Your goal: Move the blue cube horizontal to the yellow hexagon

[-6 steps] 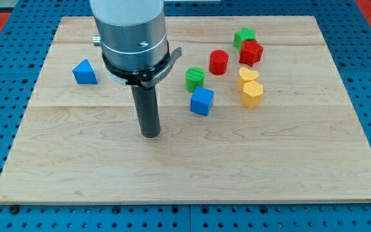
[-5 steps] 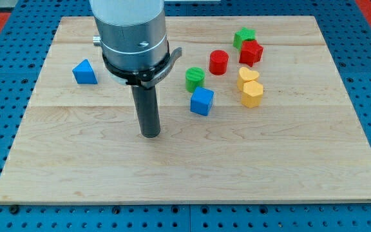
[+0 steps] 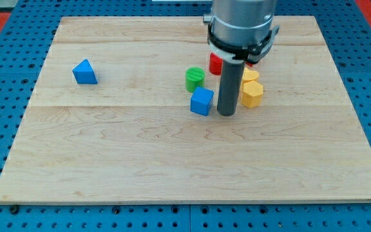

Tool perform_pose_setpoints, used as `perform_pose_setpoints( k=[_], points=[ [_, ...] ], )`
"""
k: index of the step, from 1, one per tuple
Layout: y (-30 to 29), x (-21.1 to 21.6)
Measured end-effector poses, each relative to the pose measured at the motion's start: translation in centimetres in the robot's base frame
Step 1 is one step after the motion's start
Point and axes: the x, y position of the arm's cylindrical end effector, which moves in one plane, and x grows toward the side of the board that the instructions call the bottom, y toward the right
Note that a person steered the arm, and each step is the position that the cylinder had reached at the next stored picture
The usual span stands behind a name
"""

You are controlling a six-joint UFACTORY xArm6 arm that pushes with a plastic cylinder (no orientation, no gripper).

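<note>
My tip point(image 3: 227, 113) rests on the bench point(image 3: 108, 161) between the blue cube point(image 3: 201, 102), just to its left in the view, and the yellow hexagon point(image 3: 252, 95) to its right. I have no jaws, only a rod. A green cylinder point(image 3: 194, 78) sits above the cube; a blue triangular block point(image 3: 84, 72) lies well apart at the view's left.

arm housing point(image 3: 242, 22) cut off by the view's top edge. red cylinder point(image 3: 215, 62) partly hidden behind the housing and rod; only its left part shows. upper yellow block point(image 3: 252, 75) partly covered by the rod, shape not determinable. yellow hexagon point(image 3: 252, 94) has its left edge just clear of the rod.
</note>
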Motion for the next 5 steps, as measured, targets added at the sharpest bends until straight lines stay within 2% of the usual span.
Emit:
perform_pose_setpoints(
  k=[1,2,5],
  points=[
    [-7.0,-1.5],
    [-12.1,-0.4],
    [-13.0,-2.3]
  ],
)
